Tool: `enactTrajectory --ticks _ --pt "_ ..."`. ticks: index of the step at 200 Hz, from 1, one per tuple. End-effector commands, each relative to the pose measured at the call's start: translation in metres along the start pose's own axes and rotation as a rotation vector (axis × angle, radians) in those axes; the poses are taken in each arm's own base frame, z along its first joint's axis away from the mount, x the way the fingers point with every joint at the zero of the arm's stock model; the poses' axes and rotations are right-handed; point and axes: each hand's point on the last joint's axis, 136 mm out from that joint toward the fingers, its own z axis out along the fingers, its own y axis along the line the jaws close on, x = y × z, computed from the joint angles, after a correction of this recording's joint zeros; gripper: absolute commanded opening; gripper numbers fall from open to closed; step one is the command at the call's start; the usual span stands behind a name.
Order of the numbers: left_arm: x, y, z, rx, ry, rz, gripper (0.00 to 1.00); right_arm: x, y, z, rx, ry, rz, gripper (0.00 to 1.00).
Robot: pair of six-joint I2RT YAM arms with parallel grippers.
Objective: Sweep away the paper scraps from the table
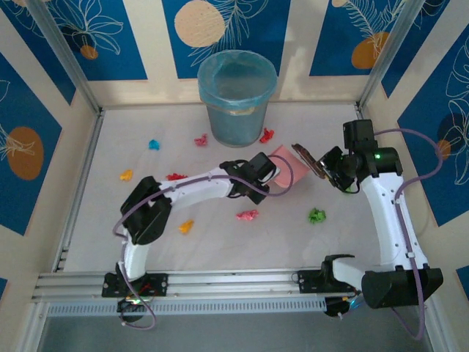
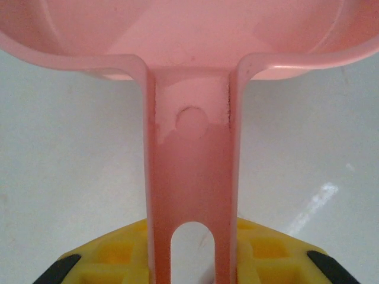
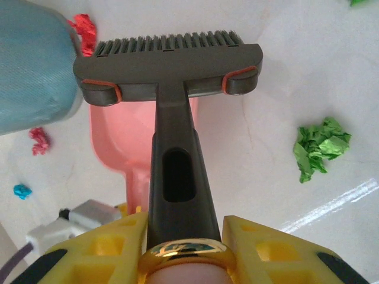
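While my left claw point(image 2: 192, 251) pinches the slotted handle of the pink dustpan point(image 2: 189, 41), its scoop stretching ahead over the white table point(image 2: 59, 148), my right claw point(image 3: 183, 242) is clamped on the handle of a dark brush point(image 3: 172, 65), bristles pointing away from me. The paper scraps point(image 1: 248, 215) lie scattered on the table: a green wad point(image 3: 320, 145) on the near side of my right claw, a red wad point(image 3: 84, 29) ahead-left beside the blue-lined bin point(image 3: 29, 71).

Lab-style robot test cell: white table point(image 1: 293, 246) boxed by aluminium rails point(image 1: 220, 282), printed blue-and-cream backdrop walls point(image 1: 66, 44).
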Motion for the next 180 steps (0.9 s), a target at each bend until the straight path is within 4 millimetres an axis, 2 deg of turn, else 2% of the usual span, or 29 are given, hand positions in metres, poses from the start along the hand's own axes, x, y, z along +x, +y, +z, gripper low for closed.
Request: enactTrajectory --ticks 1,34,55,86,109,133,157,180 --pt "0.004 0.008 -0.02 -0.026 -0.007 0.033 0.0 -0.006 0.013 -0.01 -0.043 -0.022 -0.006 0.0" --pt "0.028 0.011 -0.021 0.044 0.055 0.026 0.0 -0.005 0.019 -0.007 -0.046 -0.002 -0.011 0.0" --pt "0.037 0.021 -0.023 0.049 0.066 -0.004 0.0 -0.003 0.022 -0.007 -0.05 0.004 -0.03 0.0" --pt "0.051 0.034 -0.039 0.037 0.074 -0.023 0.0 -0.01 0.015 -0.016 0.011 -0.03 -0.053 0.0" --pt "0.065 0.039 -0.059 0.029 0.064 -0.042 0.0 -0.008 0.011 -0.018 0.053 -0.012 -0.062 0.0" --pt "0.084 0.038 -0.089 0.046 0.06 -0.035 0.0 0.01 0.022 -0.012 0.022 0.092 -0.074 0.0" --pt "0.114 0.05 -0.118 -0.017 0.088 -0.041 0.0 0.04 0.039 -0.006 -0.02 0.235 -0.108 0.0" --pt "0.145 0.049 -0.145 -0.008 0.126 -0.057 0.0 0.066 0.05 -0.003 -0.022 0.33 -0.162 0.0"
